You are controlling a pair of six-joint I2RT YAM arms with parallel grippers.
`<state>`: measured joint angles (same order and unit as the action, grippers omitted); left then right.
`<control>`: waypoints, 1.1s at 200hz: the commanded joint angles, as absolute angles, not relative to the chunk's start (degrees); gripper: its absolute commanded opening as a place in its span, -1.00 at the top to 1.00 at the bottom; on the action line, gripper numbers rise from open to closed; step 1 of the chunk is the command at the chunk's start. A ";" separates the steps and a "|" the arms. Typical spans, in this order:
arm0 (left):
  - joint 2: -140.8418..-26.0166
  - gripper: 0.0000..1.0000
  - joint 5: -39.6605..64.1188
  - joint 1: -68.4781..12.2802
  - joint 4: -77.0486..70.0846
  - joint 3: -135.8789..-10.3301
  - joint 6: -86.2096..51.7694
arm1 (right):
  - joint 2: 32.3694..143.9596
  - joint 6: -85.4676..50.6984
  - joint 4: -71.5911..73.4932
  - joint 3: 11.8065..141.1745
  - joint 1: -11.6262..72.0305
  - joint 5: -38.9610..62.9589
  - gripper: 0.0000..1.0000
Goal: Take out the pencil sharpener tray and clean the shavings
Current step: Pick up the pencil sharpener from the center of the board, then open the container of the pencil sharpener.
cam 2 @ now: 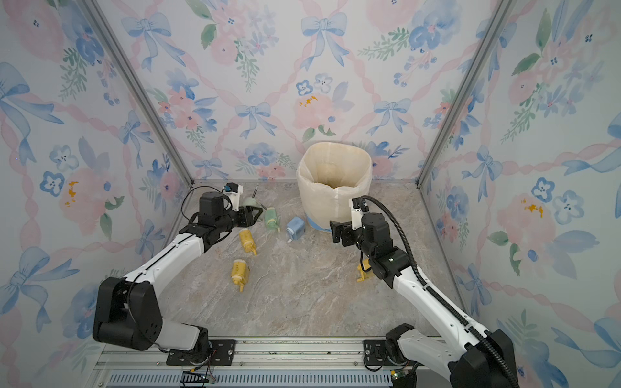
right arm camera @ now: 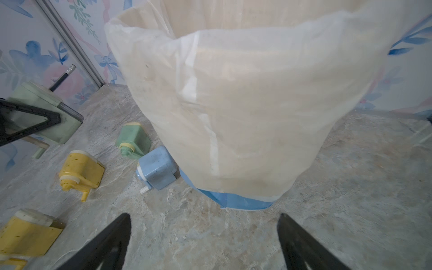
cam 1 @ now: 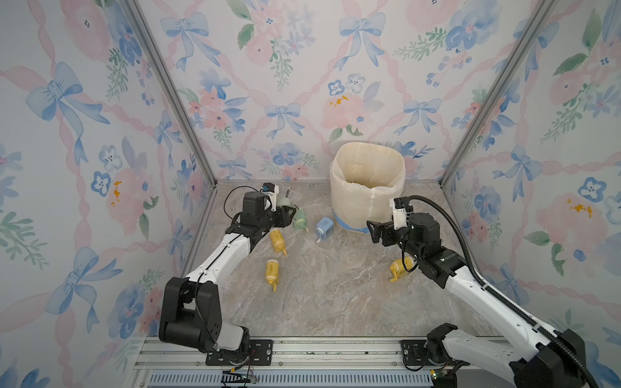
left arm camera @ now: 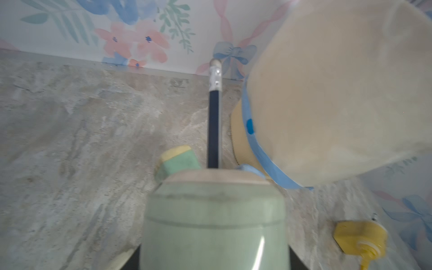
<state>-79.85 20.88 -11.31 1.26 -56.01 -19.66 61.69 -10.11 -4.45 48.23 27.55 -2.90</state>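
Observation:
My left gripper [cam 1: 288, 213] is shut on a pale green pencil sharpener [left arm camera: 215, 222], held well above the table at the back left. A black pencil [left arm camera: 214, 121] sticks out of the sharpener's far end. In the right wrist view the held pencil sharpener [right arm camera: 44, 102] shows a dark clear strip along one end, which looks like its tray [right arm camera: 71, 112] sitting flush in the body. No shavings show. My right gripper [cam 1: 376, 231] hangs open and empty in front of the lined bin [cam 1: 368, 188], with bare table between its fingers [right arm camera: 109, 240].
Loose on the table lie a second green sharpener [cam 1: 300, 219], a blue one [cam 1: 324, 227] against the bin's base, and two yellow ones [cam 1: 278, 241] [cam 1: 272, 270]. A third yellow sharpener [cam 1: 400, 267] sits under my right forearm. Flowered walls close in the back and sides.

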 commanded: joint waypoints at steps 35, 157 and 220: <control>-71.28 1.00 33.17 -18.16 0.36 -50.43 -19.91 | 58.15 -11.23 -13.53 49.76 28.13 18.24 -0.95; -65.45 1.00 66.72 -30.22 0.28 -42.50 -2.96 | 55.66 -10.43 -26.02 51.56 31.08 39.47 -0.62; -64.73 1.00 72.86 -30.18 0.35 -42.98 -1.62 | 51.31 -6.52 -29.82 52.96 39.84 39.94 -0.55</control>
<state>-66.17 68.55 -30.13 1.41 -42.81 -3.66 53.39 -9.19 -26.57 50.78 37.06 39.86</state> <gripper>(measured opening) 0.571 0.762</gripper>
